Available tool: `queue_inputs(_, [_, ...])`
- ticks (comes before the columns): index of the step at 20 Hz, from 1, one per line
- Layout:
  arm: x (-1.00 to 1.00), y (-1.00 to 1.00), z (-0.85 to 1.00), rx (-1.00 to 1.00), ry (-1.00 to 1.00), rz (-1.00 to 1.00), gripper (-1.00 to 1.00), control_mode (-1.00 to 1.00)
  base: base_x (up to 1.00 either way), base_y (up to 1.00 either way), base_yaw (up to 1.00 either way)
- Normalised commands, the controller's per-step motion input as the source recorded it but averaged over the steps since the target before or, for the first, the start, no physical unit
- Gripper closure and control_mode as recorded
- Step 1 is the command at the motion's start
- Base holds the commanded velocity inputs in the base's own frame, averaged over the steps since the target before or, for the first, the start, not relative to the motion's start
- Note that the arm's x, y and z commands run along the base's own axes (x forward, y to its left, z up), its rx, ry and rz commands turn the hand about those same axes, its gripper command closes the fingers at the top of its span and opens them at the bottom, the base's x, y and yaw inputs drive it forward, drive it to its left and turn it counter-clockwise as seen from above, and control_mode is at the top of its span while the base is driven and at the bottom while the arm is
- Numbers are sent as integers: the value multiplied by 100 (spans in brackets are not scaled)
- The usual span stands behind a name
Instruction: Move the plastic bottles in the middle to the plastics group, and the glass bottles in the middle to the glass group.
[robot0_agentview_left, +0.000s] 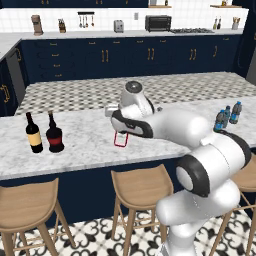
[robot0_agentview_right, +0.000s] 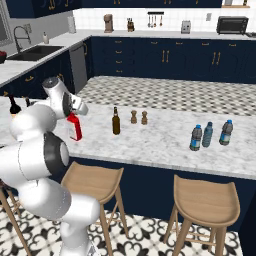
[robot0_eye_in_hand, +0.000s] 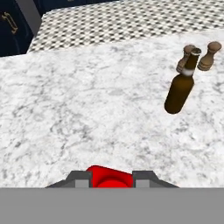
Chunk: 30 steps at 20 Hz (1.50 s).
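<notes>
The gripper (robot0_eye_in_hand: 110, 178) is closing its jaws on the red bottle's (robot0_agentview_right: 75, 126) cap, holding it between them over the counter (robot0_eye_in_hand: 87, 113). Keeping it upright (flat body, tippy) while carrying toward the wine bottles (robot0_agentview_left: 44, 133) seems wise; the brown bottle (robot0_eye_in_hand: 179, 89) is standing ahead, right.

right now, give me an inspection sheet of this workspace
surface: white marble island counter.
job's things: flat red bottle with white label raised off the counter in the hand; slim brown glass bottle upright mid-counter; three clear-blue plastic water bottles grouped; two dark wine bottles together.
clutter: two small brown wooden shakers behind the brown bottle.
hand: shut on the red bottle's cap.
cables: nothing seen.
surroundings: wooden stools, navy cabinets.
</notes>
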Motion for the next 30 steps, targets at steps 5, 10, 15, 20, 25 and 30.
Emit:
queue_inputs(5, [-6,95,17,0,4,5,100,-100,0,0,0])
queue_inputs(10, [5,80,-3,0,-1,9,100,-100,0,0,0])
queue_inputs(15, [14,67,-22,0,0,11,100,-100,0,0,0])
queue_inputs(20, [29,44,-21,0,0,10,100,-100,0,0,0])
queue_inputs(25, [31,38,-20,0,0,8,100,-100,0,0,0])
queue_inputs(30, [25,40,-16,2,0,7,100,-100,0,0,0])
